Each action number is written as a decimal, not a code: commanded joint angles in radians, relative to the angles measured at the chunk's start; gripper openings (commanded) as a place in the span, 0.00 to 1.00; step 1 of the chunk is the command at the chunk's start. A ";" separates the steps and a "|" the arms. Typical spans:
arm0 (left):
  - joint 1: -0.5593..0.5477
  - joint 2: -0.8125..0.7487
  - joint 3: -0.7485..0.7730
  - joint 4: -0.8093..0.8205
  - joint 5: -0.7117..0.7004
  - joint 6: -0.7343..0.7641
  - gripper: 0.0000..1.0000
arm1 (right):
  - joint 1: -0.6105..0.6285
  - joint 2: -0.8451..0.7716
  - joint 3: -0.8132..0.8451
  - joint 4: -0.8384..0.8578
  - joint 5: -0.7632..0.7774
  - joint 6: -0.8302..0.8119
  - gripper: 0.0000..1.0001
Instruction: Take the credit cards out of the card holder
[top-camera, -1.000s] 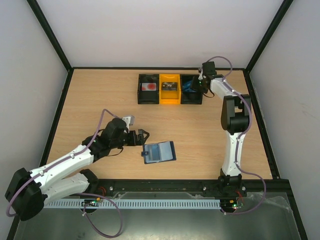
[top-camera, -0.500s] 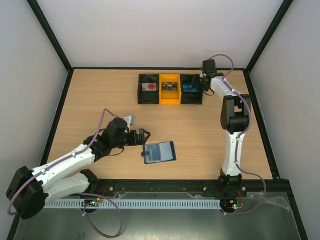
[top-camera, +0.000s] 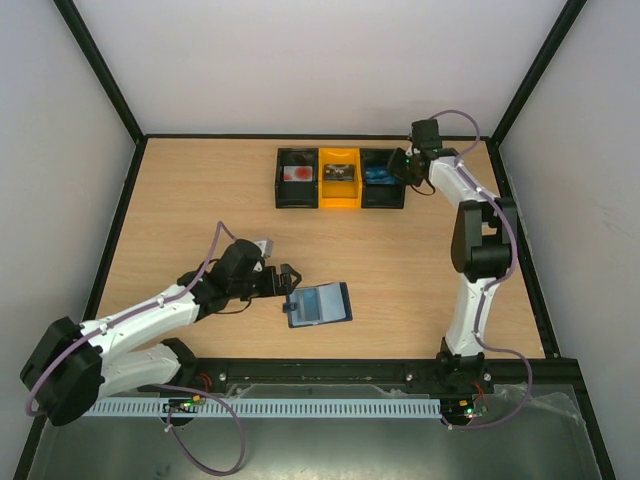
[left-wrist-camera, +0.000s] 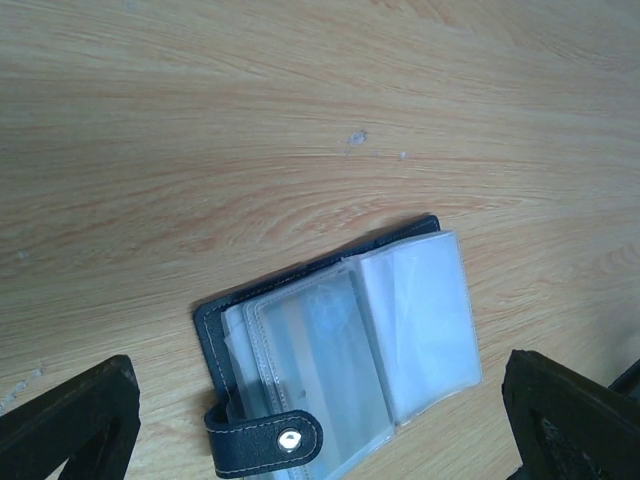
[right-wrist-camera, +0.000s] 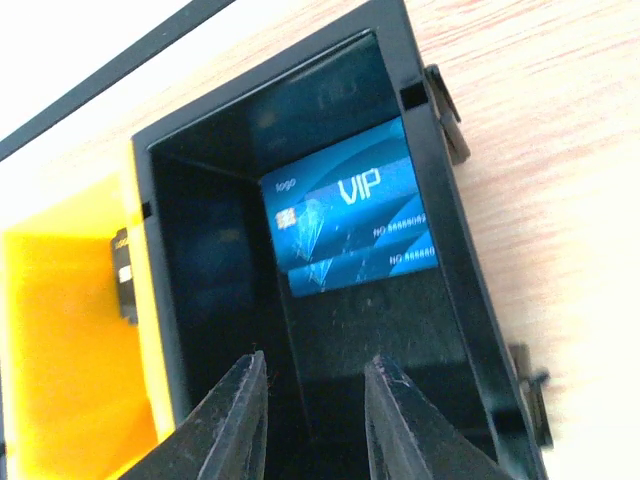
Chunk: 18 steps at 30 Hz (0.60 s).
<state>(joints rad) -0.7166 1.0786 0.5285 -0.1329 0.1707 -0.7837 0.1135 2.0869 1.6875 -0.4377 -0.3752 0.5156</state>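
Looking at this one, the card holder (left-wrist-camera: 340, 350) is lying open and flat on the counter (left-wrist-camera: 200, 120), on the near side a bit left of middle. Its see-through sleeves (left-wrist-camera: 420, 320) face up and the little snap tab (left-wrist-camera: 265, 440) sticks out at its left edge. The left pincer (top-camera: 289, 283) sits just beside that edge, spread wide with nothing in it. It's not touching the holder but hanging above it.

The right pincer (right-wrist-camera: 315, 420) is well apart from all that, at the far right over the mouth of the right-hand black box (right-wrist-camera: 475, 330). Its fingers are a little apart and empty. A blue card (right-wrist-camera: 350, 225) lies flat on the floor of that box, so I'd call that one done. The yellow box (right-wrist-camera: 70, 330) next door has some small dark thing in it.

Something pale shows through the left sleeve, but whether it's another card I honestly can't say.

What I'd worry about:
- Nothing is pinning the holder down, so a nudge from the left pincer will probably slide it instead of gripping it
- Those sleeves look slick and floppy, so a pinch may grab plastic rather than a card
- If a card sticks, pulling it could lift the whole holder or fold it shut
- The right pincer is close to the box wall and could tip the box if it clips the rim
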 joint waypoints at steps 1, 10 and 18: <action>0.006 0.013 -0.011 0.012 0.021 -0.007 1.00 | 0.024 -0.127 -0.110 0.031 -0.025 0.027 0.28; 0.005 0.010 -0.002 -0.030 0.014 0.002 0.95 | 0.108 -0.396 -0.438 0.132 -0.056 0.043 0.28; 0.002 -0.024 -0.043 0.016 0.057 -0.021 0.90 | 0.211 -0.628 -0.732 0.260 -0.070 0.106 0.28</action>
<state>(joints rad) -0.7166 1.0801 0.5171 -0.1390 0.1921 -0.7906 0.2840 1.5600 1.0626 -0.2745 -0.4374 0.5747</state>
